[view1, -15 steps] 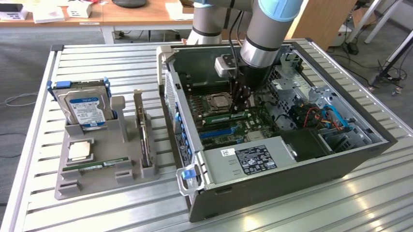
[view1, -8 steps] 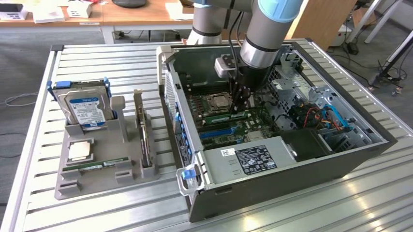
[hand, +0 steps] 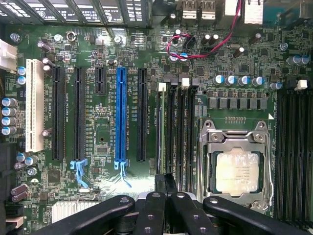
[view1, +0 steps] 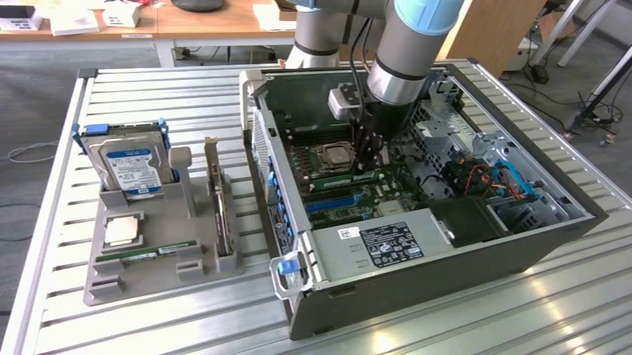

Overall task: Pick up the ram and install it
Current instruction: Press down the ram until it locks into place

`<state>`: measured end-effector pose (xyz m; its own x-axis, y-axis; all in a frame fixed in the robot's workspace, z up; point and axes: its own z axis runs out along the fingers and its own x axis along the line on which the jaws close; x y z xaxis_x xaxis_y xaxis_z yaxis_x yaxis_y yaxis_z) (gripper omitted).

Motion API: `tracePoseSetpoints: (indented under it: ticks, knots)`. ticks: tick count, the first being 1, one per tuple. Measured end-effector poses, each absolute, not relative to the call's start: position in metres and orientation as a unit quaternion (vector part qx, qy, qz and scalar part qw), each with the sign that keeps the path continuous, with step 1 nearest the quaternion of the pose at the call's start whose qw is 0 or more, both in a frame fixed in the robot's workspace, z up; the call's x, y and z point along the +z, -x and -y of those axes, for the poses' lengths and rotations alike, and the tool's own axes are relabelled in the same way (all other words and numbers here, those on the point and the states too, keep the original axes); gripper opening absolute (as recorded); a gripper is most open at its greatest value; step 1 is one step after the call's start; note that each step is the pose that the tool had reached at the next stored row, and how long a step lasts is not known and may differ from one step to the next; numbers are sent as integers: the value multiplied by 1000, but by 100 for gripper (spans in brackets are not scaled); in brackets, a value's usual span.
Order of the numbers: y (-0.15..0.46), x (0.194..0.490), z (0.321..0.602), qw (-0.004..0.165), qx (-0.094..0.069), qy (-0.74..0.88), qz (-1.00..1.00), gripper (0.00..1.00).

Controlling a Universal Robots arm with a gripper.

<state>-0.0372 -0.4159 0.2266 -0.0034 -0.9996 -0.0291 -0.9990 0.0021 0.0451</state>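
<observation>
slatted grey aluminium makes up the worktop [view1: 148, 325], and behind it stand a wooden desk [view1: 197, 26] and a grey carpeted floor [view1: 40, 96] with cables trailing at the exterior view's right. on the worktop, at the exterior view's left, sits a grey plastic parts holder [view1: 148, 277]. it carries an upright blue-labelled hard drive [view1: 130, 166], a square silver cpu chip [view1: 123, 231] lying flat, and a long green ram stick with a white label strip [view1: 158, 252] lying flat just beside the chip, well apart from the arm. at the exterior view's right lies an open dark grey computer case [view1: 434, 266], with the grey and blue robot arm [view1: 405, 52] reaching down into it.

the exterior view sets the black pincer [view1: 368, 151] low over the green motherboard [view1: 380, 194], near its socket. the wrist view looks straight at that motherboard [hand: 107, 142]: a blue expansion slot [hand: 120, 115], black memory slots [hand: 180, 132] and the metal-framed cpu socket [hand: 238, 164]. the pincer [hand: 165, 208] is clenched, its black fingers [hand: 151, 215] pressed together over a thin dark edge standing in line with the memory slots; whether that edge is a second ram stick is hard to make out. the fingers hide the board beneath them, and the arm covers part of the case interior in the exterior view.
</observation>
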Motion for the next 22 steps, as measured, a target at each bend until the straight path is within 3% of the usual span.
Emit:
tracePoseSetpoints:
  ticks: [22]
  knots:
    - [37, 224, 416, 5, -27, -706, 708, 11]
